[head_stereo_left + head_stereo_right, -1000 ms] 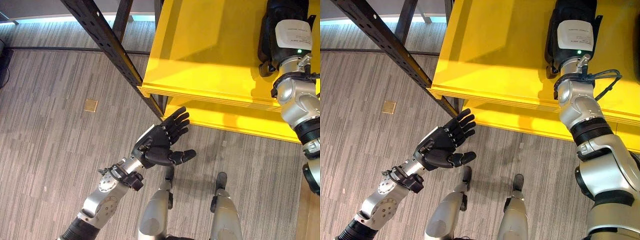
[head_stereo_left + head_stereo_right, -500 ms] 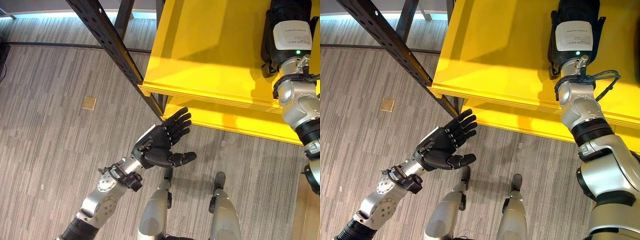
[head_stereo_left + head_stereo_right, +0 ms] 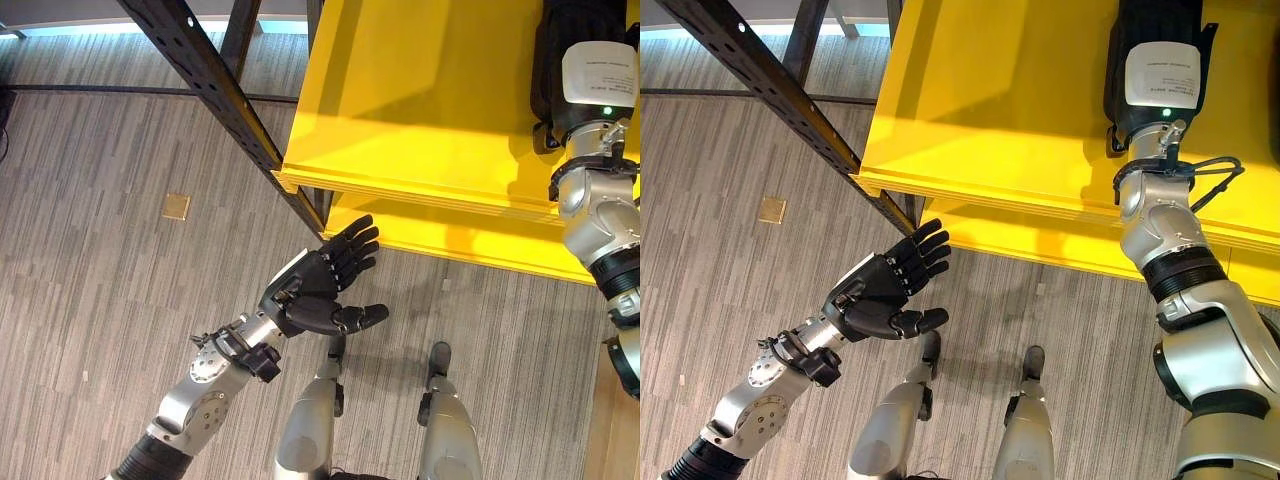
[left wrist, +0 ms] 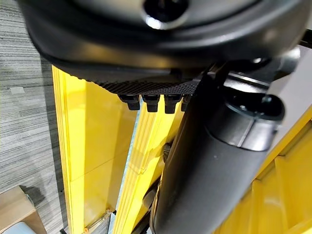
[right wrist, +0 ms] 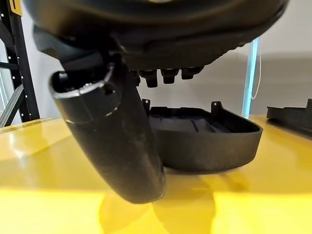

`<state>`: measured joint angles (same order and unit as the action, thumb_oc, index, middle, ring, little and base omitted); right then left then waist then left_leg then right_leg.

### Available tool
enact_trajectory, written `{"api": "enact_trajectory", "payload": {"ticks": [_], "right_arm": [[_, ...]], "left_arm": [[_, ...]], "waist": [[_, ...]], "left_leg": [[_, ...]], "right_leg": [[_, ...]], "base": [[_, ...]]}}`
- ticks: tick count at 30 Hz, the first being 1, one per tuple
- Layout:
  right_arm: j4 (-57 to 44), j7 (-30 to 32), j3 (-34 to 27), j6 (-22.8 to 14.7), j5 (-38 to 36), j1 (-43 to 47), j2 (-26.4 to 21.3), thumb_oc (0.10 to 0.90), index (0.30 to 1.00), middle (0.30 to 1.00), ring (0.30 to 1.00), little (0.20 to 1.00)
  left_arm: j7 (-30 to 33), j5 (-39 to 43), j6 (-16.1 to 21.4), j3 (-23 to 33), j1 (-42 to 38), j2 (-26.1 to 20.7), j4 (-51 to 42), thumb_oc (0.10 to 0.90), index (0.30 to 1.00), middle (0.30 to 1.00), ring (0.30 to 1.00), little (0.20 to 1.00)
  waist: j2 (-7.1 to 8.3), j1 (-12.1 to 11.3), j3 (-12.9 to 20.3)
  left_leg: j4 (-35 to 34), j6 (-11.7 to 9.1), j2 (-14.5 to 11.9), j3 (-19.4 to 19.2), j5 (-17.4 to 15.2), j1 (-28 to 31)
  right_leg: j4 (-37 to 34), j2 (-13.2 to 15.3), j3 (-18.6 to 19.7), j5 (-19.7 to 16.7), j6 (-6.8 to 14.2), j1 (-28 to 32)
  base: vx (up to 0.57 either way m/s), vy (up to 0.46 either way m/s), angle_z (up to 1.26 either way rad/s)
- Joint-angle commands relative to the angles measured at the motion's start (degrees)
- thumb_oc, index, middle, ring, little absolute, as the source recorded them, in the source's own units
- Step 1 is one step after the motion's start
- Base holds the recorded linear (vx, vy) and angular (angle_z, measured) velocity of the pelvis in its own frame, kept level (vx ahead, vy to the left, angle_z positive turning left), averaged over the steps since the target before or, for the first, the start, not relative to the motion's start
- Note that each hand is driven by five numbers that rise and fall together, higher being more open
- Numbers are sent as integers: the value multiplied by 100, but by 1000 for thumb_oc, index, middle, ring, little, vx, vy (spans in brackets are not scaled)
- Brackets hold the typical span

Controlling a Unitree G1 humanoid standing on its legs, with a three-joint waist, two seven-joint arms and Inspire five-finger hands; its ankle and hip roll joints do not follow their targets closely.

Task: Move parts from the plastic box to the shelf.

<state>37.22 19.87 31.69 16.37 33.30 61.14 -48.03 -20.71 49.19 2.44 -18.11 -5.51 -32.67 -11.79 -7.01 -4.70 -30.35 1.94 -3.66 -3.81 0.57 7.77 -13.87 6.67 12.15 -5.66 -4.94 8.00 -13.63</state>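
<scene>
Yellow shelf [image 3: 1020, 120] holds black parts [image 5: 204, 141].

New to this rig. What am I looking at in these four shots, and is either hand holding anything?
It is a two-legged humanoid robot with silver arms and dark fingered hands. The two wide shots come from a stereo camera on its head, looking down. The two close ones come from cameras on each wrist, looking along that hand. The left hand hangs open over the grey floor, holding nothing, just short of the yellow shelf. The right hand reaches over the shelf top. Its wrist view shows straight fingers above the shelf, with a black part lying on the shelf just past them, not gripped. A dark rack post stands at the shelf's corner.
</scene>
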Motion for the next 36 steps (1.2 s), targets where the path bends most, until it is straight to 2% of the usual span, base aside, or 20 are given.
{"api": "enact_trajectory", "payload": {"ticks": [1,10,17,24,36], "right_arm": [[-592,78,-264,231,289,332,-714,900,1000,1000,1000,1000],[-1548,-458,-583,260,451,-218,-673,900,1000,1000,1000,1000],[-1935,-564,-699,135,604,-450,-561,900,1000,1000,1000,1000],[-2291,-291,-811,-38,818,-627,-485,900,1000,1000,1000,1000],[-3482,307,-1232,-275,1649,-1129,-538,900,1000,1000,1000,1000]], "left_arm": [[-196,278,461,340,132,41,-876,900,1000,1000,1000,1000],[-144,278,431,472,217,64,-956,900,1000,1000,1000,1000],[-121,277,448,496,200,89,-958,900,1000,1000,1000,1000],[-76,302,480,533,225,108,-971,900,1000,1000,1000,1000],[-44,368,529,593,376,87,-1054,900,1000,1000,1000,1000]], "waist": [[153,115,172],[188,230,174],[197,287,153],[201,325,186],[217,419,297]], "left_leg": [[608,109,-267,-118,-1012,24],[599,120,-272,-183,-1027,45],[620,129,-272,-215,-1031,39],[571,139,-263,-247,-1033,90],[491,143,-256,-299,-1047,169]], "right_leg": [[498,140,252,751,-98,-21],[504,122,325,752,-99,-51],[526,108,361,749,-106,-86],[482,102,378,732,-105,-61],[352,85,445,697,-78,1]], "base": [[0,20,-5],[0,3,-1],[0,0,0],[-2,8,-2],[-4,8,-3]]}}
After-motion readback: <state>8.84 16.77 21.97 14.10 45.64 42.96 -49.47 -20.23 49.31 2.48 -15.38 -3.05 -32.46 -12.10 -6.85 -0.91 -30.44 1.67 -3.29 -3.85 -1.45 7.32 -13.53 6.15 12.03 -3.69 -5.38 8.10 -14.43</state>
